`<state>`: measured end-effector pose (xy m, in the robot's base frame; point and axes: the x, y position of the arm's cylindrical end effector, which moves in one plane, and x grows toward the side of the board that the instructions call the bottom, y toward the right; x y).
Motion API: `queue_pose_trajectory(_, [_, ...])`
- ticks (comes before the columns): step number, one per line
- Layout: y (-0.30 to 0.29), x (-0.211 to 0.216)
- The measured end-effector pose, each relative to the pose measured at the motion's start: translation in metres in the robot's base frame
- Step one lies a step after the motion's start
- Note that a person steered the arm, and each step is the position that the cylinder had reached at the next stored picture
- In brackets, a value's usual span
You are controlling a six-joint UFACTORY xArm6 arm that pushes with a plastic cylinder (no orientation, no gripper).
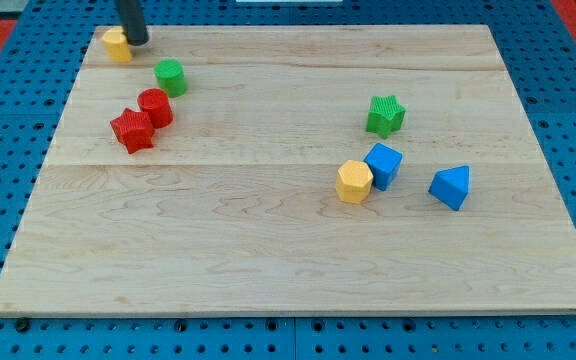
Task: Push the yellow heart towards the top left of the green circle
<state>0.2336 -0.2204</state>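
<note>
The yellow heart point(116, 45) lies near the board's top left corner, up and to the left of the green circle point(170, 76). My tip point(135, 42) stands right against the heart's right side. The rod rises out of the view's top. The green circle sits just above the red blocks, apart from the heart.
A red circle point(155, 106) and a red star point(132, 130) touch each other below the green circle. At the view's right are a green star point(386, 115), a yellow hexagon point(353, 182), a blue cube point(383, 164) and a blue triangle block point(451, 187). The board's top edge point(288, 27) is close to the heart.
</note>
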Motion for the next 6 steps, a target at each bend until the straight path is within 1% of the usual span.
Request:
queue_pose_trajectory(1, [-0.009, -0.007])
queue_pose_trajectory(2, [-0.059, -0.021])
queue_pose_trajectory(3, [-0.084, -0.029])
queue_pose_trajectory(4, [-0.084, -0.029])
queue_pose_trajectory(5, [-0.084, -0.02])
queue_pose_trajectory(6, [-0.084, 0.025])
